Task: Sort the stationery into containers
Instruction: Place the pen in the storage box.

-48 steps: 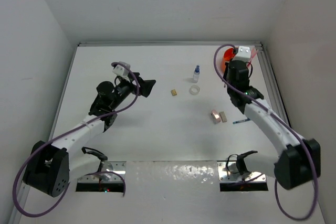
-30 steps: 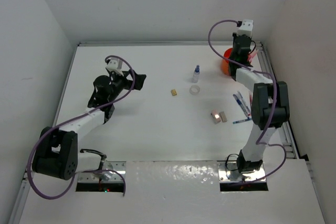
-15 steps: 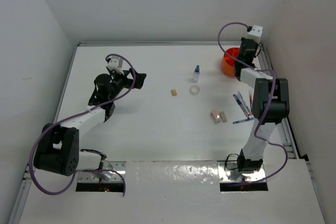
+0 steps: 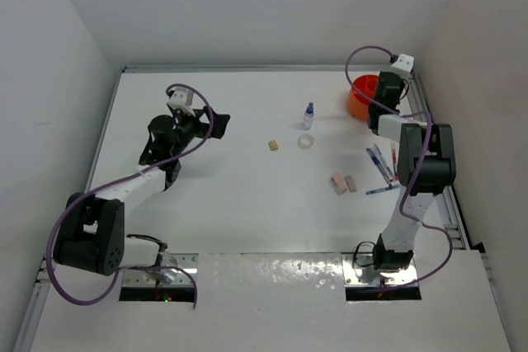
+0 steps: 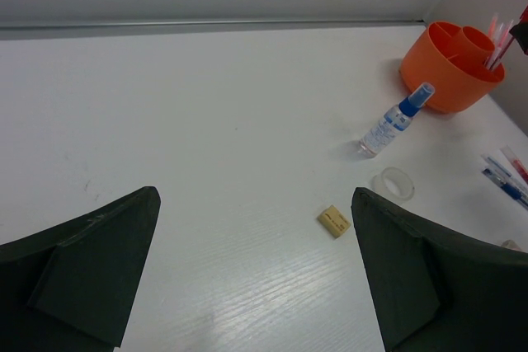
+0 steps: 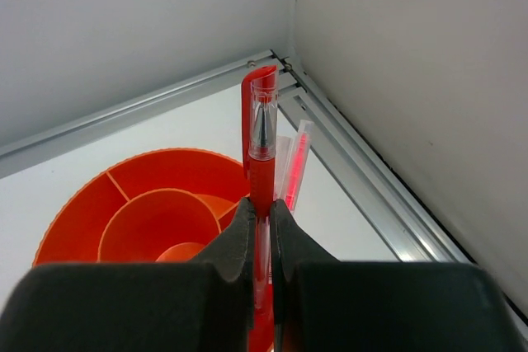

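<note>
1. White tabletop [image 4: 247,212] fills a pale-walled box. The orange tub [image 4: 360,95] sits in its far right corner, just beside the metal edge rail.
2. The right gripper [image 6: 261,224] has its jaws pinched tight on the barrel of the red pen [image 6: 262,142]. The pen's clear-capped end sticks up above the fingertips.
3. The pen's long axis runs across the fingers, so it stands upright while the gripper points nearly level. From the jaws, the tub lies straight ahead and a little to the left in the wrist view. The pen crosses the tub's right-hand outer compartment, close beside a pink pen [image 6: 294,162] that leans there.
4. The fingers hide the gripped end of the pen. I cannot tell whether it is inside the tub wall or above the rim.
5. As I judge it, the coming release turns on that alignment. The pen needs to hang over the outer compartment, clear of the curved divider to its left and the rim to its right.
6. The left gripper [image 5: 254,204] has its jaws spread wide and holds nothing. It hovers over the left half of the table, facing the blue-capped bottle [image 5: 394,121], the tape ring [image 5: 394,182] and the tan eraser [image 5: 334,221], and is well apart from all three.
7. The right arm is far nearer the tub, and also nearer the loose pens [image 4: 379,162] and the two erasers [image 4: 345,183]. The left arm is nearer the tan eraser.
</note>
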Available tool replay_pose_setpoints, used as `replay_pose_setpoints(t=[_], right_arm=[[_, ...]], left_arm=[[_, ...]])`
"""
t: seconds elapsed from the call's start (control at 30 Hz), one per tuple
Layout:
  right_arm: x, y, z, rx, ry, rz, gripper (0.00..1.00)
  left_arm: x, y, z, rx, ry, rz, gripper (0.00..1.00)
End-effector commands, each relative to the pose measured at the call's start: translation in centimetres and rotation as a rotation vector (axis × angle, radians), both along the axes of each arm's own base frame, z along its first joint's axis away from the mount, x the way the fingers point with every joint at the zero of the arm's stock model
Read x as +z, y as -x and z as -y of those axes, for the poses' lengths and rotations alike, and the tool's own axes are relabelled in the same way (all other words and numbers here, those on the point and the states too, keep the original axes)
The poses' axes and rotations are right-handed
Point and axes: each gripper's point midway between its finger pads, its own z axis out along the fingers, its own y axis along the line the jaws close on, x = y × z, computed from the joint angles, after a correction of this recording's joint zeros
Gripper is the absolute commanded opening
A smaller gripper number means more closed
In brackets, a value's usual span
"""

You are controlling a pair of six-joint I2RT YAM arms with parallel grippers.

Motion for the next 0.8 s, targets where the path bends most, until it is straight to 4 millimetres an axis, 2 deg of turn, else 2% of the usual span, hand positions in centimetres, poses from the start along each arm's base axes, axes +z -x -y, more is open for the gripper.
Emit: replay_pose_setpoints(t=[0.0,0.07,0.1,0.13,0.17,0.23,0.27,0.47,0.53,0.57,0.6,0.63,0.67,0.7,0.77], right_arm=[[1.4,-0.4,-0.4,0.017,-0.031,0.075,0.0],[0.8,-0.3,-0.4,0.017,-0.039,0.057,0.0],[0.8,-0.3,-0.4,0.016,-0.047,0.058,0.03],[0.7,-0.2,-0.4,0.014,-0.051,0.053,0.09],[0.8,-0.1,-0.4,0.014,-0.055,0.053,0.22],[1.2,0.1,-0.6,0.017,-0.056,0.058,0.33],[1.9,0.3,-0.7,0.022,-0.046,0.061,0.39],[5.5,1.4,-2.6,0.085,-0.006,0.073,0.55],[5.3,2.3,-3.0,0.092,-0.018,0.035,0.6],[6.6,2.8,-3.3,0.099,-0.029,0.043,0.63],[6.5,3.2,-3.5,0.107,-0.039,0.015,0.7],[4.6,4.4,-3.8,0.111,-0.072,-0.099,0.75],[5.8,4.6,-4.3,0.129,-0.101,-0.115,0.8],[3.2,6.6,-4.8,0.133,-0.148,-0.265,0.88],[2.2,8.2,-6.9,0.204,-0.26,-0.371,0.88]], left_arm=[[2.8,-0.8,-0.3,0.011,0.004,0.092,1.0],[2.8,-0.8,-0.4,0.012,0.003,0.091,1.0],[2.8,-0.8,-0.4,0.012,0.003,0.091,1.0],[2.8,-0.8,-0.4,0.012,0.003,0.091,1.0],[3.0,-0.7,-0.4,0.011,0.003,0.098,1.0],[3.0,-0.7,-0.4,0.011,0.003,0.099,1.0],[3.0,-0.7,-0.4,0.009,0.004,0.098,1.0],[3.0,-0.3,-0.1,-0.006,0.012,0.097,1.0],[3.0,-0.1,-0.1,-0.009,0.016,0.093,1.0],[3.0,0.0,0.0,-0.012,0.016,0.095,1.0],[3.1,0.1,0.0,-0.012,0.017,0.098,1.0],[3.1,0.1,0.0,-0.014,0.019,0.098,1.0],[3.2,0.2,-0.1,-0.011,0.018,0.102,1.0],[3.1,0.3,-0.2,-0.009,0.018,0.102,1.0],[3.0,0.3,-0.3,-0.006,0.02,0.098,1.0]])
